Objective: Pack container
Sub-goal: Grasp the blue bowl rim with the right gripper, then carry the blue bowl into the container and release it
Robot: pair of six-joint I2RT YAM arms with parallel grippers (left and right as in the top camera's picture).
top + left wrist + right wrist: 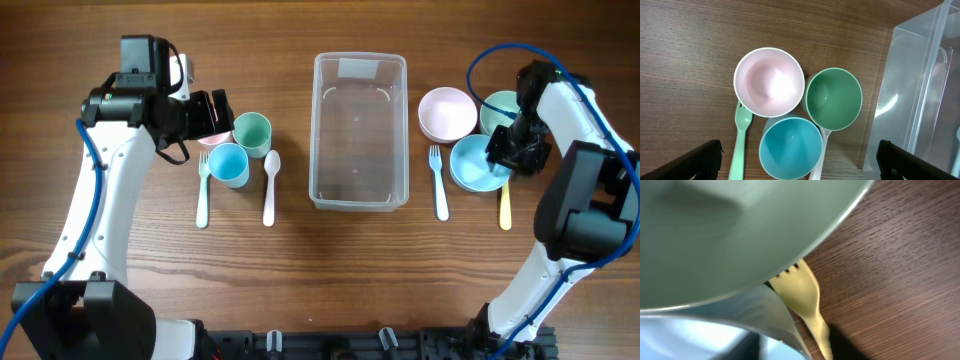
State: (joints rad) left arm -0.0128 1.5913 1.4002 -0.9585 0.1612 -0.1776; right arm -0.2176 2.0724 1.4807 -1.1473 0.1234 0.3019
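The clear container [360,130] stands at the table's middle with nothing in it; its wall shows in the left wrist view [925,90]. My left gripper [205,115] is open and empty, hovering above a pink cup [769,81], a green cup [834,98] and a blue cup [791,147]. My right gripper [515,150] is low at the right rim of the blue bowl [472,165]. In the right wrist view one dark finger [747,347] shows inside the blue bowl [730,325]. The other finger is not clear.
Left of the container lie a green fork [203,195] and a white spoon [270,185]. To its right are a pink bowl [447,113], a green bowl [498,108], a white fork [438,185] and a yellow fork [505,205], whose tines lie beside the blue bowl [802,295].
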